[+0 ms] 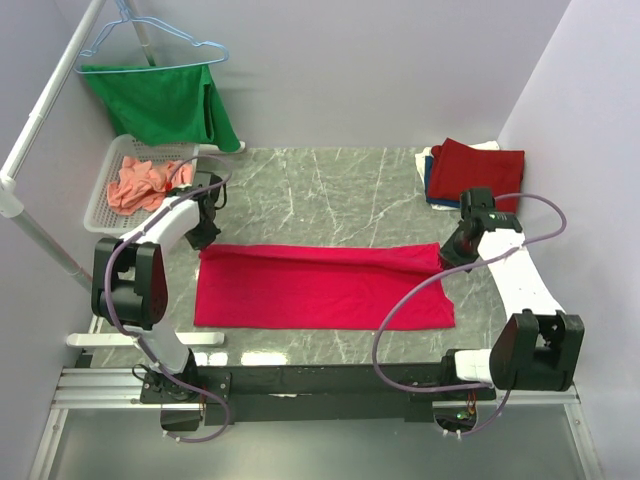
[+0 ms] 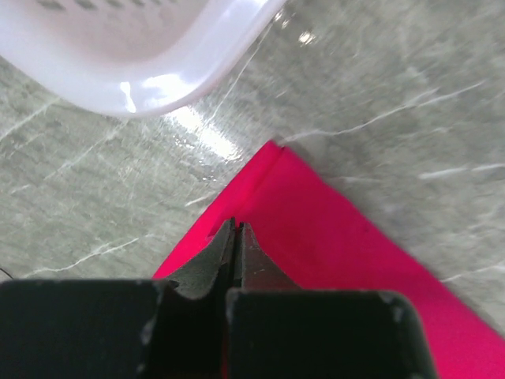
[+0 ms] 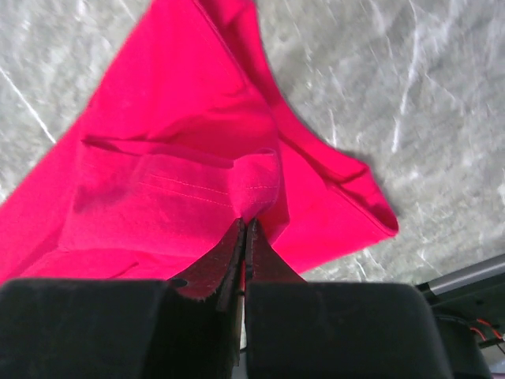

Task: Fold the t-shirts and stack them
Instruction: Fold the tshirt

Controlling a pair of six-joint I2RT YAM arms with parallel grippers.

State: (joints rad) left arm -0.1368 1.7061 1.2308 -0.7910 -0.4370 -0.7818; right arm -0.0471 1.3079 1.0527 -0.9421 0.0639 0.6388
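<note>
Left arm, right arm extended, jaws pinching pink-red shirt far corners.

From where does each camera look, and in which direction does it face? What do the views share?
Top external: above and behind the bases, looking down at the table; the left arm and right arm show.
Left wrist: on the left arm, looking down past the shut left hand at the pink-red t-shirt corner and white basket.
Right wrist: looking down past the right hand, shut on bunched shirt.
Shared: all three see that t-shirt.
</note>
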